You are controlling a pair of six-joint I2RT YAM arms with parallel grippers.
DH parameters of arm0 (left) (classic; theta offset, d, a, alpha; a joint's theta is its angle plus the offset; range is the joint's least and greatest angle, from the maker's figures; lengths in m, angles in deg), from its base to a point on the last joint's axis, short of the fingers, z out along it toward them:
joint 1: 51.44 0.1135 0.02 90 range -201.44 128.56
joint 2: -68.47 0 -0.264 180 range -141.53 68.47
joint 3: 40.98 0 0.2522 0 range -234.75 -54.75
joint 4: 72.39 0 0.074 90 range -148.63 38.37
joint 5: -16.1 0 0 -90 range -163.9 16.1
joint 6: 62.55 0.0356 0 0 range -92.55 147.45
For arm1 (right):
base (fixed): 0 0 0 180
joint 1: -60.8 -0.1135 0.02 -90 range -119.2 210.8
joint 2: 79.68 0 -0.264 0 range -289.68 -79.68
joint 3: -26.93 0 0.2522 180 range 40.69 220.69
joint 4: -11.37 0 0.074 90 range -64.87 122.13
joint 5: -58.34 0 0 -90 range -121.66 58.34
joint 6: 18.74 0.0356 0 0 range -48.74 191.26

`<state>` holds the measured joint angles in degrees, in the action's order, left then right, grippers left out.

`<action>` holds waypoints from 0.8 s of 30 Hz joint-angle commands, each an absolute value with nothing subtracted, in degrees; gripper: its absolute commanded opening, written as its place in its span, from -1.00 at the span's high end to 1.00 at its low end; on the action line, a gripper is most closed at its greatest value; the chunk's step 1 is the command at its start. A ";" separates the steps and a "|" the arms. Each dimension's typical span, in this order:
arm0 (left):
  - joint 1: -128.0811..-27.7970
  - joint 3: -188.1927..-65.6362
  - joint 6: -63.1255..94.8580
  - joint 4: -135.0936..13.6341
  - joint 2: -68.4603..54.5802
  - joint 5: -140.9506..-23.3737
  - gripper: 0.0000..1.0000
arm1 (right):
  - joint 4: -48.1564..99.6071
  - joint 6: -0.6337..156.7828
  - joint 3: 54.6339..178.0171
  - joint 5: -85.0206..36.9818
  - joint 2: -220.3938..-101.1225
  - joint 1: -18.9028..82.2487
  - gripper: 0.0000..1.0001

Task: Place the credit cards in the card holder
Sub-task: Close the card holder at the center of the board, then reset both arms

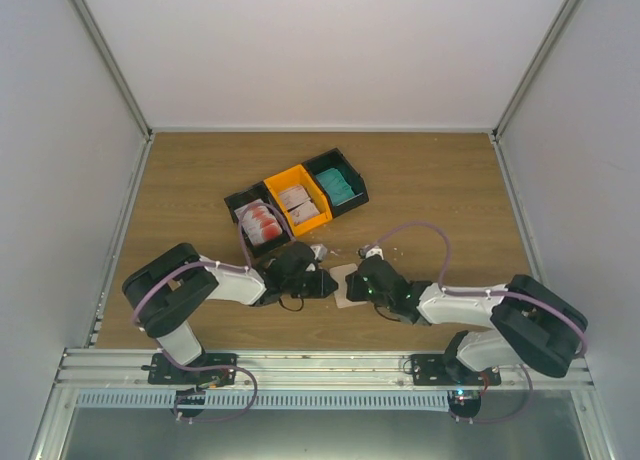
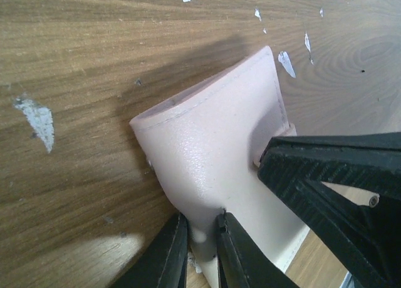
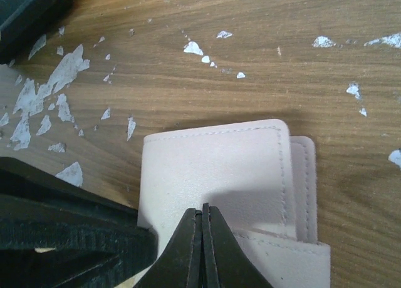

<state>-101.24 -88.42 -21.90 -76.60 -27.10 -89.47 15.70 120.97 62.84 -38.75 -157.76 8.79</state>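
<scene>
The beige card holder [image 1: 346,286] lies on the wooden table between my two grippers. My left gripper [image 1: 328,281] pinches one edge of it; in the left wrist view [image 2: 202,230] the holder [image 2: 213,131] bulges up from the pinch. My right gripper [image 1: 362,277] is shut, its tips [image 3: 202,211] resting on the holder's top flap [image 3: 213,169], with nothing seen between them. Teal cards [image 1: 338,186] and white-and-red cards [image 1: 262,223] sit in bins at the back. No card is in either gripper.
Three joined bins stand behind the holder: black, orange [image 1: 298,202] with white cards, black. Small white scraps [image 3: 53,81] litter the wood round the holder. The enclosure walls close off both sides and the back.
</scene>
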 commanded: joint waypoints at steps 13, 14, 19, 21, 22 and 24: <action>-101.71 -89.71 -19.59 -72.62 -23.70 -83.74 0.47 | 41.97 119.65 69.60 -39.01 -145.75 9.59 0.41; -101.71 -89.94 -19.09 -71.77 -22.41 -83.05 0.42 | 43.58 118.76 71.38 -39.83 -144.60 9.95 0.30; -101.71 -91.58 -16.34 -65.31 -13.90 -77.56 0.06 | 51.77 114.76 79.33 -45.74 -139.51 11.57 -0.07; -101.71 -92.31 -14.99 -62.06 -9.58 -74.80 -0.09 | 55.14 113.54 81.55 -48.24 -137.36 12.05 -0.19; -101.71 -92.76 -14.17 -60.13 -6.25 -72.69 -0.20 | 56.35 112.81 82.66 -49.31 -136.05 12.14 -0.22; -101.71 -93.58 -12.43 -55.92 -1.16 -68.77 -0.44 | 58.73 111.28 84.67 -52.05 -133.40 12.15 -0.35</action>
<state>-101.55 -90.78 -16.65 -62.79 -10.23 -78.17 49.82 115.25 81.23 -44.50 -137.30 11.68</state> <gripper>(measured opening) 0.637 0.631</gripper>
